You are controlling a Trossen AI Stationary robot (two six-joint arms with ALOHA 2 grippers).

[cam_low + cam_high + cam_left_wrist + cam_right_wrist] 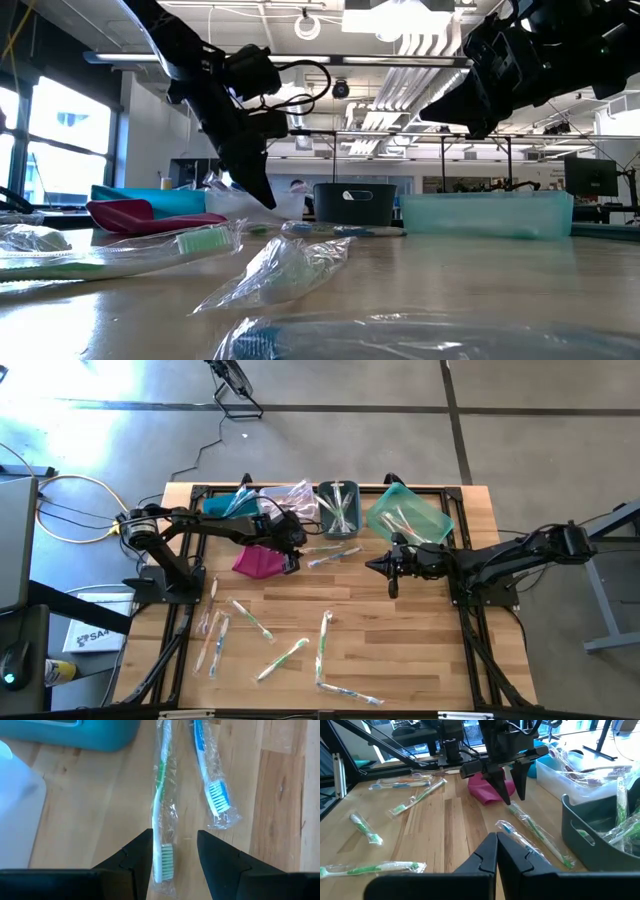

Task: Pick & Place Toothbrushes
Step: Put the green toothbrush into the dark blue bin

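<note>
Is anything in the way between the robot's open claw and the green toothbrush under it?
No. The left gripper hangs open right over the wrapped green toothbrush, its head showing between the fingers. Only its own clear wrapper covers it. The blue toothbrush lies beside it, apart.

**Two toothbrushes by the open gripper**

The left gripper (pixel 175 862) has two dark fingers (pixel 135 857) with a gap between them. A green toothbrush (pixel 161 805) lies in a clear bag on the wooden table (pixel 90 805). Its white bristle end sits right in the gap, close to one finger. The fingers are not squeezing it. Just beside it lies a blue toothbrush (pixel 209 767), also in a clear bag. Its blue and white bristles point sideways, and it is not touching the green one. A teal bin (pixel 95 735) sits farther off, past the two brushes. A white, see-through bin (pixel 17 805) shows at the edge, near the teal one
</note>
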